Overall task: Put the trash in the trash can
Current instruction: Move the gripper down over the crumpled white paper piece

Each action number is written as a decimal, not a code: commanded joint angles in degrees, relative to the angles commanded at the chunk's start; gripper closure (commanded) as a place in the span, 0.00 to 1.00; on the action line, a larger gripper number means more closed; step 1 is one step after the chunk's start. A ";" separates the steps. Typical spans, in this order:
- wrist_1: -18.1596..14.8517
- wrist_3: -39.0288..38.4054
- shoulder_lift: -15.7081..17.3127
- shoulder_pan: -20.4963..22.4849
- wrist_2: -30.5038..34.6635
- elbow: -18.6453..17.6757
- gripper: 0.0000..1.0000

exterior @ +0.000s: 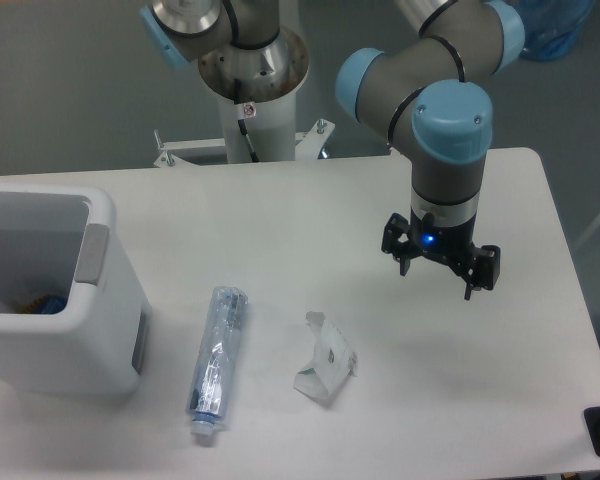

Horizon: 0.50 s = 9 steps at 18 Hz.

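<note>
Bottle: the clear plastic bottle (216, 360) lies flat on the table (280, 210), long axis running near to far with a slight lean, blue cap at the near end, base pointing away toward the arm's pedestal.
Cup scrap: the creased whitish cup scrap (325, 372) lies just to the right of the bottle, apart from it, its open curve facing left.
Trash can: the white trash can (55, 300) stands upright at the table's left edge, near the bottle, grey handle panels on its right wall, something blue and orange inside.
Gripper: the gripper (440, 276) hangs above the table right of both pieces, well apart from them, jaws spread and holding nothing.
Table: white, matte, rounded corners.
Room: grey floor behind; white pedestal (252, 110) at the far edge.
</note>
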 joint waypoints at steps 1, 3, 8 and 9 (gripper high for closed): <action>-0.09 0.00 0.00 0.00 -0.09 0.00 0.00; -0.35 0.00 0.09 -0.09 -0.17 -0.09 0.00; 2.09 -0.53 0.88 -1.05 -0.88 -3.33 0.00; 4.02 -0.53 0.97 -1.14 -1.05 -4.73 0.00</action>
